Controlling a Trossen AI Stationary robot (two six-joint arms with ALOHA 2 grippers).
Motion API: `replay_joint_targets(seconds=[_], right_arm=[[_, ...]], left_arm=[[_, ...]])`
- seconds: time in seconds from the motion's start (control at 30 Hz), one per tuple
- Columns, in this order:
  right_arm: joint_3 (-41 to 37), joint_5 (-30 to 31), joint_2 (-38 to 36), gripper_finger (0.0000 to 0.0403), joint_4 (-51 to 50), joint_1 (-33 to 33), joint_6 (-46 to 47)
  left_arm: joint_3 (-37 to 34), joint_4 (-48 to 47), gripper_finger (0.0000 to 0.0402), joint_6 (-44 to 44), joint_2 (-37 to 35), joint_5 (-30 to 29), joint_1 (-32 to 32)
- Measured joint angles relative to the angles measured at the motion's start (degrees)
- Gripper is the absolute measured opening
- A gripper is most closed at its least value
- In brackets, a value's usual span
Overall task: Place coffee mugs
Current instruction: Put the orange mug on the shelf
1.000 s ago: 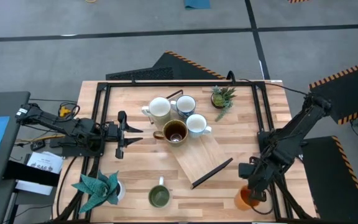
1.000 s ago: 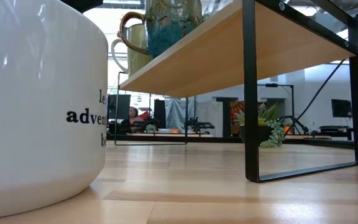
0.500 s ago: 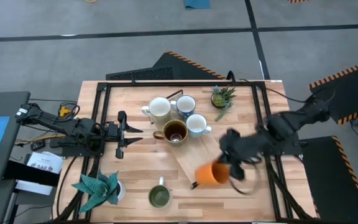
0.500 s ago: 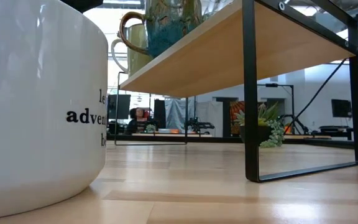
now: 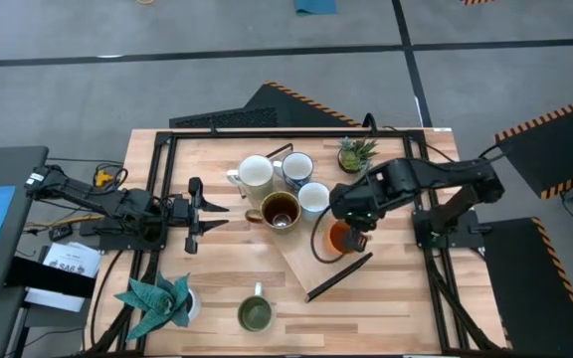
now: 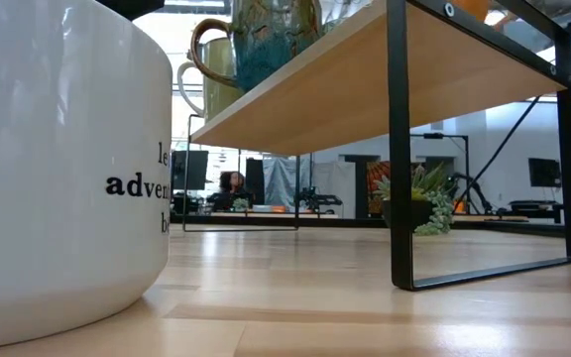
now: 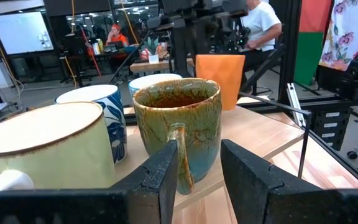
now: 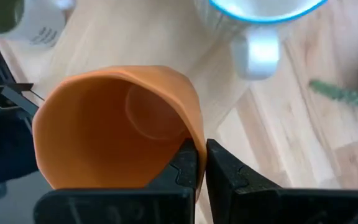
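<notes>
My right gripper (image 5: 352, 235) is shut on the orange mug (image 5: 338, 240) over the wooden shelf (image 5: 318, 261). On the shelf stand a cream mug (image 5: 255, 172), a blue-patterned mug (image 5: 296, 167), a white mug (image 5: 314, 199) and a dark brown mug (image 5: 280, 211). A green mug (image 5: 255, 314) sits on the table near the front edge. My left gripper (image 5: 223, 216) stands open and level to the left of the brown mug (image 7: 178, 134), apart from its handle. My right gripper pinches the orange mug's wall at the rim (image 8: 194, 138), one finger (image 8: 185, 167) inside the mug and one outside. The fingers come from above, pointing steeply down. The mug hangs mouth up; I cannot tell whether its base touches the shelf.
A small pot with a spiky green plant (image 5: 356, 155) stands on the table beyond the far right of the shelf. A teal paper plant (image 5: 157, 301) sits at the near left. The black frame (image 5: 286, 132) rims the table. A large white lettered mug (image 6: 57, 159) fills the low view's left.
My right gripper has carried the orange mug from the table's near right corner up and toward the far left, over the shelf. The mug lay tipped on its side midway and now hangs mouth up beside the white mug. The gripper has tipped further downward.
</notes>
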Motion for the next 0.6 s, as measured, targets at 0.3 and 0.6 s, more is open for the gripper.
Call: replay_joint_targets(seconds=[0.3,0.6], right_arm=[[0.00,-0.58,3.71,0.0047,-1.33,0.00,-2.65],[0.07,-0.74,4.80,0.0118,-1.31,-0.16,-4.51]], left_arm=[[0.00,-0.13,0.0110,-0.70,0.01,0.00,-0.01],[0.00,-0.13,0.0110,-0.83,0.01,0.00,-0.01]])
